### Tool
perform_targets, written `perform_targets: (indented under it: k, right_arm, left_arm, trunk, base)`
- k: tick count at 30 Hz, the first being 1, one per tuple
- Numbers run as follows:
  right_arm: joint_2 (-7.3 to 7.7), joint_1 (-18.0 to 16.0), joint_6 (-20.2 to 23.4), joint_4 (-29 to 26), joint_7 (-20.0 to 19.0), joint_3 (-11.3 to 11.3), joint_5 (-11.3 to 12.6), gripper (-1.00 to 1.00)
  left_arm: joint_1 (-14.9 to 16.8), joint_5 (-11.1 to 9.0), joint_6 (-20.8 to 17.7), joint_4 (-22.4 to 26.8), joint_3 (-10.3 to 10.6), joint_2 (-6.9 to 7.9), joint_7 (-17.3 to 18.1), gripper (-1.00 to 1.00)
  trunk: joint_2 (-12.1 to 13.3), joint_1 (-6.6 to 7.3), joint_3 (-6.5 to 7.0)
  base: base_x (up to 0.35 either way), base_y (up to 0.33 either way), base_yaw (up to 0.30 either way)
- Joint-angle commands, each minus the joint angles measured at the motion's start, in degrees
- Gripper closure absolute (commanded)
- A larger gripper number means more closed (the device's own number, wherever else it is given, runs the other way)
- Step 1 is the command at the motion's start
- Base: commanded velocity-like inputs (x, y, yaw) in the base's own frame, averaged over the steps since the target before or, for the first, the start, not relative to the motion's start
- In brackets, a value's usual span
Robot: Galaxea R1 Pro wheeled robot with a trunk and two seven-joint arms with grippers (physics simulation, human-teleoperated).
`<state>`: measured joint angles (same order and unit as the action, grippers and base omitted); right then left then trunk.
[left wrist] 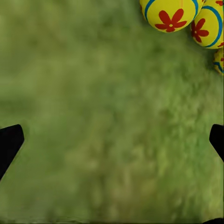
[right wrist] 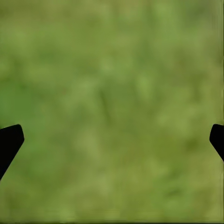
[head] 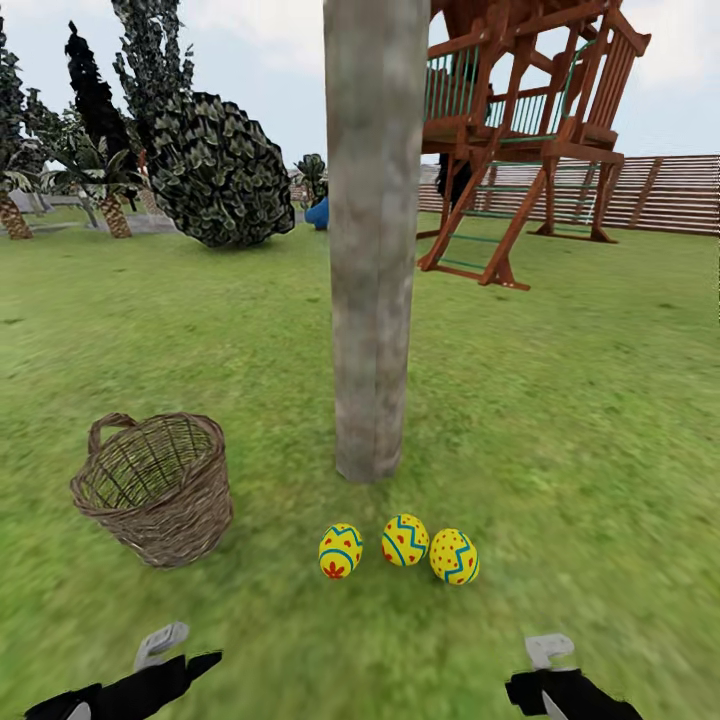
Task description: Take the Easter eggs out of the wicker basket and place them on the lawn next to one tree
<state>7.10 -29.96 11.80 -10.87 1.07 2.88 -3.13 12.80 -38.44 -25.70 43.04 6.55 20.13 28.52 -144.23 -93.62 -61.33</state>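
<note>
Where tree (head: 372,300) meets lawn (head: 560,420), three Easter eggs (head: 404,540) upright, both claws spread.

**Right wrist: grass between parted fingers**

The right gripper (right wrist: 112,144) looks straight onto the lawn (right wrist: 112,93), a blurred spread of mottled green with paler yellowish patches and a few darker ones. Two black fingertips (right wrist: 9,142) come in from opposite edges of the picture (each a dark wedge, only its end showing), set wide apart with bare grass across the whole gap. Nothing lies between them and nothing touches them. How far the turf sits beyond the fingers cannot be judged from this blur.
</note>
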Motion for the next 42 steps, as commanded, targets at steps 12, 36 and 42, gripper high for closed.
perform_targets:
  k: [12, 36, 42]
  right_arm:
    - [0.03, 0.0, -9.9, 10.2, 0.2, 0.3, -0.3, -1.00]
    - [0.02, 3.4, -14.1, 11.2, 0.3, 0.3, -0.7, -1.00]
    - [0.02, 3.4, -14.2, 11.2, 0.3, 0.4, -0.8, -1.00]
  left_arm:
    - [0.0, -0.5, 0.3, -6.3, 4.9, -6.26, -29.4, -1.00]
    - [0.0, -0.6, 5.9, -17.0, 5.0, -6.69, -45.2, -1.00]
    - [0.0, -0.6, 5.9, -17.0, 5.1, -6.83, -44.7, -1.00]
  trunk:
    - [0.1, 0.32, 2.62]
    - [0.5, 0.94, 7.94]
    - [0.5, 1.09, 9.26]
  base:
    - [0.000, 0.000, 0.000]
    - [0.000, 0.000, 0.000]
    - [0.000, 0.000, 0.000]
